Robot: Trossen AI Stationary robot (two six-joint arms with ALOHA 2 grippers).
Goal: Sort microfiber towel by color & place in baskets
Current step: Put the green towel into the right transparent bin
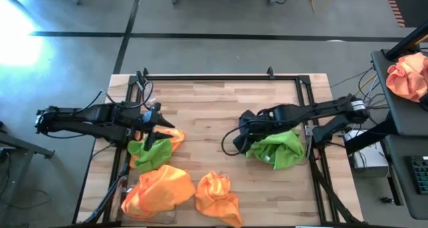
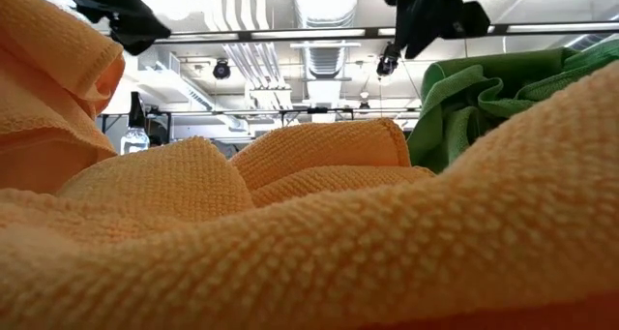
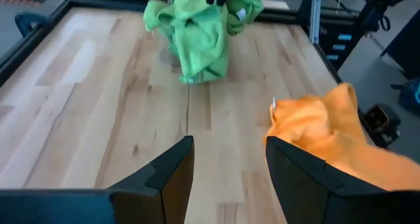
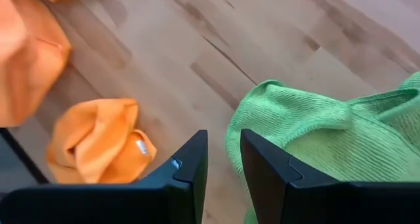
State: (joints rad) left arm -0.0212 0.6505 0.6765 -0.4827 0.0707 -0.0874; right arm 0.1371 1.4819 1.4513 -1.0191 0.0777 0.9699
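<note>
A heap of lime green towels (image 1: pixel 279 148) lies at the table's right. My right gripper (image 1: pixel 239 138) hangs over its left edge with its fingers a little apart and only bare wood between them (image 4: pixel 223 135). At the left, my left gripper (image 1: pixel 159 131) stands open (image 3: pixel 226 142) above a green towel (image 1: pixel 142 151) bunched with an orange one (image 1: pixel 175 138). A big orange towel heap (image 1: pixel 157 191) and a smaller orange towel (image 1: pixel 217 198) lie near the front edge. The baskets are hidden.
Bare wood (image 1: pixel 214 114) spans the table's middle and far half. A dark metal frame (image 1: pixel 221 77) runs around the table. A peach cloth (image 1: pixel 408 74) lies on a stand off the table's right. In the low view, orange towel (image 2: pixel 290 233) fills the foreground.
</note>
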